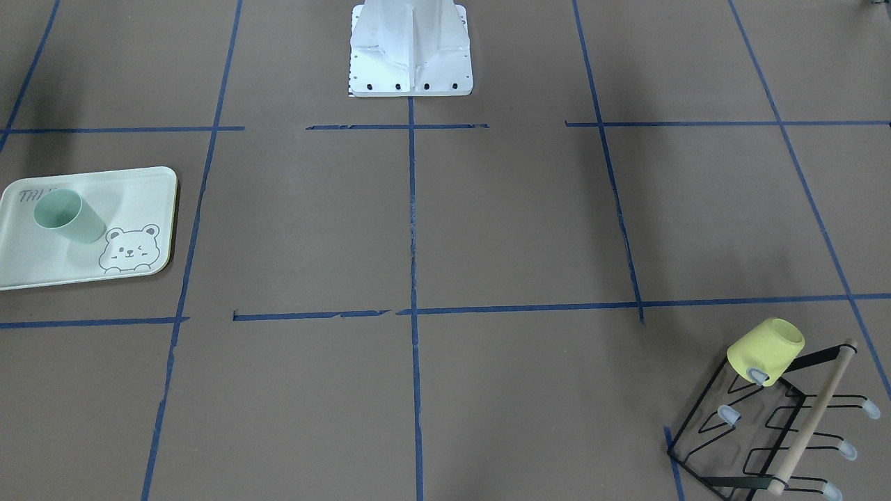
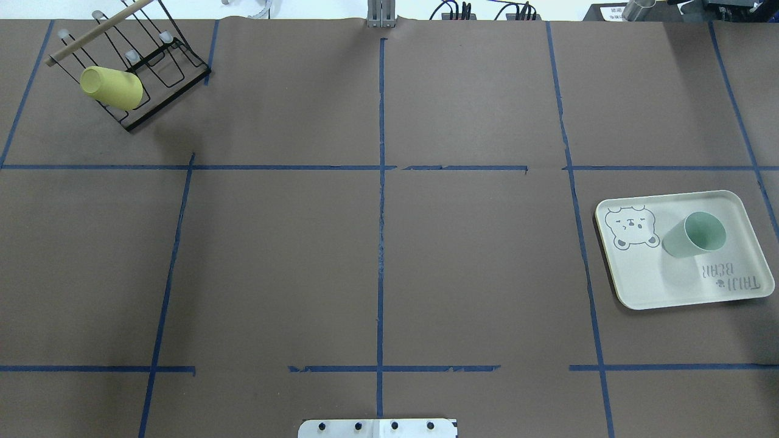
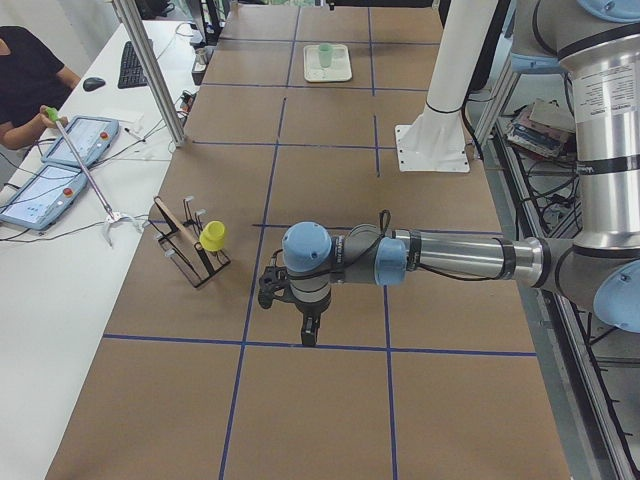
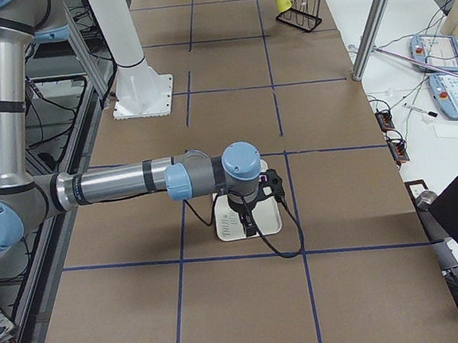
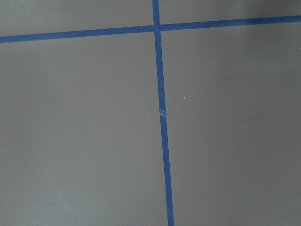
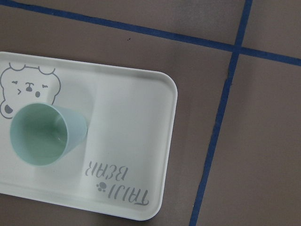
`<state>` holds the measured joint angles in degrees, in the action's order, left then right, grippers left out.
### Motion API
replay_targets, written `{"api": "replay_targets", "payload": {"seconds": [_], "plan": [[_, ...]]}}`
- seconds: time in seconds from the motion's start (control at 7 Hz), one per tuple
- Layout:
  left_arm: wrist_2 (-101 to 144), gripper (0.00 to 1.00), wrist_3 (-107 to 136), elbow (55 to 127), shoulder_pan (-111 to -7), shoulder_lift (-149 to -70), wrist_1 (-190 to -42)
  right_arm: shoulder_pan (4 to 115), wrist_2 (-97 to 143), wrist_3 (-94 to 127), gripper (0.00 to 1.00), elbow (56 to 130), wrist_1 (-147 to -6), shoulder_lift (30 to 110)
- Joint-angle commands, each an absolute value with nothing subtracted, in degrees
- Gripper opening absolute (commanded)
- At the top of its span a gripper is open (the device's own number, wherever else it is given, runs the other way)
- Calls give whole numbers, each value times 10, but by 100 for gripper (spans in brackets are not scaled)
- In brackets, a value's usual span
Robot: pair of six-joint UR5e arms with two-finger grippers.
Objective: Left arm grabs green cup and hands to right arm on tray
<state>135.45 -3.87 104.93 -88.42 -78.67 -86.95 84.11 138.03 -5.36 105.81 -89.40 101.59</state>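
The green cup stands upright, mouth up, on the tray, beside the bear drawing. Both show in the overhead view, cup and tray, and in the right wrist view, cup and tray. The right gripper hangs above the tray, seen only from the side; I cannot tell if it is open. The left gripper hangs over bare table near a blue tape crossing, far from the cup; I cannot tell its state either. No fingers show in the wrist views.
A yellow cup hangs on a black wire rack at the robot's far left corner, also in the overhead view. The white robot base stands mid-table at the robot's edge. Blue tape lines grid the brown table.
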Motion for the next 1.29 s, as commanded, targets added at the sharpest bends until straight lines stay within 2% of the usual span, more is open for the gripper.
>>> {"api": "replay_targets", "payload": {"seconds": [0.0,0.29,1.14], "plan": [[1357,100,-36,1057,-884,-793,-865,841,1381,-53,100,1057,-894,1017],[1358,100,-38,1071,-884,-803,-820,841,1381,-53,100,1057,-894,1017],[1354,100,-40,1079,-884,-795,-822,841,1378,-53,100,1060,-894,1017]]}}
